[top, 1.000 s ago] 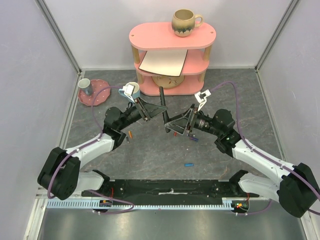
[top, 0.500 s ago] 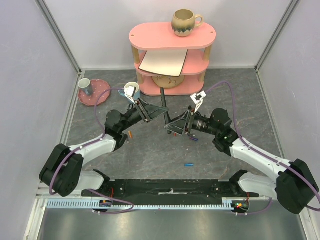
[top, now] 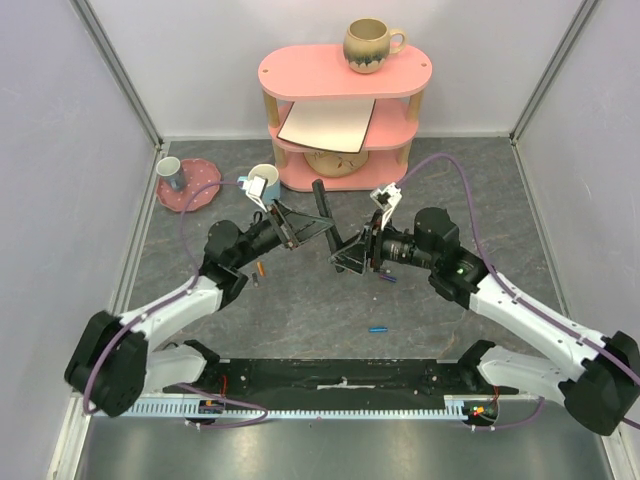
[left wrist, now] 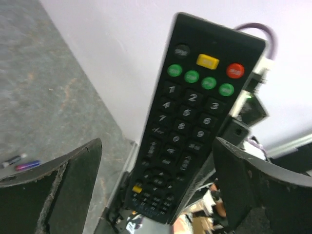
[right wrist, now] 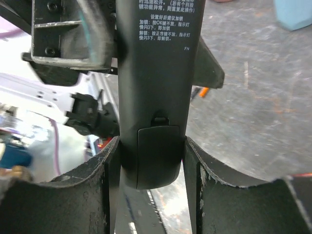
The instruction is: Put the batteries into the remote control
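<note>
The black remote control (top: 323, 205) stands tilted up over the middle of the table, between the two grippers. My right gripper (right wrist: 151, 146) is shut on its lower end, both fingers against its sides. The remote control's back (right wrist: 156, 73) with the closed battery cover (right wrist: 158, 156) faces this camera. My left gripper (left wrist: 157, 156) is open; its fingers (left wrist: 73, 180) stand well apart from the button face (left wrist: 190, 112). A red-orange battery (top: 261, 268) lies under the left arm and a blue battery (top: 377, 328) lies nearer the front.
A pink three-tier shelf (top: 345, 75) with a mug (top: 370, 45) on top stands at the back centre. A pink plate (top: 200, 180) with a small cup sits at the back left, a light blue cup (top: 266, 187) beside it. Grey walls close in on both sides.
My left gripper has opened and let go of the remote control. My right gripper has closed on its lower end, and the right arm has shifted a little left.
</note>
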You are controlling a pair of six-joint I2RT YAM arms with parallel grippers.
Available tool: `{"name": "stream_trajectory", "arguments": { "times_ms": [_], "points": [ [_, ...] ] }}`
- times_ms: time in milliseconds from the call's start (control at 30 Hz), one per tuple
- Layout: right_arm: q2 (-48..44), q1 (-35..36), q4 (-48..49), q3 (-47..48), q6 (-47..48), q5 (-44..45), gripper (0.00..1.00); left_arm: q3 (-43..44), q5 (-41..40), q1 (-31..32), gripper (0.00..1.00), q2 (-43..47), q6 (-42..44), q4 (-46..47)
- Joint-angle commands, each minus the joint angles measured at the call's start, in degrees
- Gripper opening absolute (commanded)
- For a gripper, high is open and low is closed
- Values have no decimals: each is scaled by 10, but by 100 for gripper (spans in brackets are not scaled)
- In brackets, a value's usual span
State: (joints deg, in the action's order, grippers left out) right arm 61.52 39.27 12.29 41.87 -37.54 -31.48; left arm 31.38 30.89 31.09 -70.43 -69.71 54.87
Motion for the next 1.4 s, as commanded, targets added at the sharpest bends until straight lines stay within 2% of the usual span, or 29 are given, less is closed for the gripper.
{"name": "stream_trajectory", "arguments": {
  "times_ms": [0,67,133,267,433,533,600,767,1100,1367],
  "points": [
    [-26,32,-233,94,177,126,7,30,-91,-2,99,91,111,-228],
    [-24,50,-277,107,205,193,6,53,-116,-2,99,123,142,-329],
    [-21,65,-291,109,215,244,5,63,-144,-1,99,140,169,-377],
    [-13,99,-305,110,222,323,4,74,-173,20,99,162,186,-421],
    [4,147,-308,123,221,396,3,98,-255,87,96,147,217,-474],
    [14,167,-309,131,216,429,2,118,-285,120,84,117,222,-501],
    [20,182,-308,134,216,449,2,123,-307,143,80,103,220,-503],
    [28,204,-309,139,215,473,1,129,-347,166,63,80,218,-490],
    [29,222,-315,133,226,481,0,139,-362,167,54,59,221,-491],
    [26,223,-315,130,226,480,1,133,-345,167,20,54,224,-475]
  ]
}}
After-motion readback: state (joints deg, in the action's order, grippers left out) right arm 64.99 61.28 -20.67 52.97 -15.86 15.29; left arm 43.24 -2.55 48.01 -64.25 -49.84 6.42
